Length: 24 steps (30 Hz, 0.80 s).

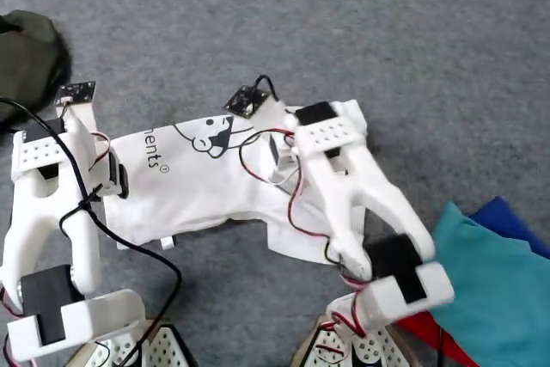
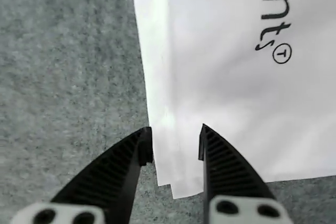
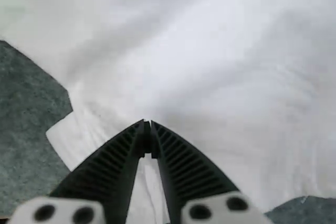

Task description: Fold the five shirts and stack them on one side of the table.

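A white shirt [image 1: 206, 182] with black print lies spread on the grey table, bunched at its right end. My left gripper [image 2: 175, 142] is open, its fingers straddling the shirt's [image 2: 236, 77] left edge near a corner; in the high view it [image 1: 116, 178] sits at that edge. My right gripper [image 3: 147, 129] is shut, tips together on a fold of the white cloth [image 3: 220, 66]; from above it [image 1: 275, 159] sits over the shirt's right part. A teal shirt [image 1: 490, 285], a blue one [image 1: 507, 212], red cloth [image 1: 430, 333] and a dark green shirt [image 1: 30, 58] lie at the sides.
The grey felt table [image 1: 412, 58] is bare at the back and right of centre. Both arm bases [image 1: 77, 320] stand at the front edge, with cables trailing over the shirt.
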Tool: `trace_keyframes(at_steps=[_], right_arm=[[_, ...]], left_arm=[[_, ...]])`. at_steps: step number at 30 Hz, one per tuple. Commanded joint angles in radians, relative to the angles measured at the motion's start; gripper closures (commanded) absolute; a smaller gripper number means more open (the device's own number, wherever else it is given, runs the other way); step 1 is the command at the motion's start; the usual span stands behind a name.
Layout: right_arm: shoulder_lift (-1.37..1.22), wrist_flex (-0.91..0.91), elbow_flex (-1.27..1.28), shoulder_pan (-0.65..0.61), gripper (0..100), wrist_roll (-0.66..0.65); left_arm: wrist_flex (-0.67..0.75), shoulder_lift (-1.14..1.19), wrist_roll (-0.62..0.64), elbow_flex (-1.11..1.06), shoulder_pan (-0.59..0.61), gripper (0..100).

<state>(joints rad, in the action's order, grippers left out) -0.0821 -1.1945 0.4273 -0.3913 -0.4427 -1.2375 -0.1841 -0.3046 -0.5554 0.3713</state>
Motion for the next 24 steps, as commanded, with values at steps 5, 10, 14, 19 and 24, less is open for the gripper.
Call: trace_keyframes(at_steps=[5, 10, 14, 19, 24], right_arm=[[0.005, 0.089, 0.105, -0.012, 99.4, 0.002], [0.114, 0.091, 0.245, -0.044, 99.4, 0.002], [0.246, 0.094, 0.357, -0.125, 99.4, 0.008], [0.335, 0.095, 0.443, -0.185, 99.4, 0.009], [0.343, 0.103, 0.433, -0.102, 99.4, 0.000]], left_arm=[[0.000, -0.045, 0.048, -0.029, 0.005, 85], [0.000, -0.047, 0.046, -0.041, 0.006, 85], [0.000, -0.047, 0.046, -0.038, 0.006, 85], [0.000, -0.047, 0.046, -0.043, 0.006, 85], [0.000, -0.047, 0.046, -0.043, 0.006, 85]])
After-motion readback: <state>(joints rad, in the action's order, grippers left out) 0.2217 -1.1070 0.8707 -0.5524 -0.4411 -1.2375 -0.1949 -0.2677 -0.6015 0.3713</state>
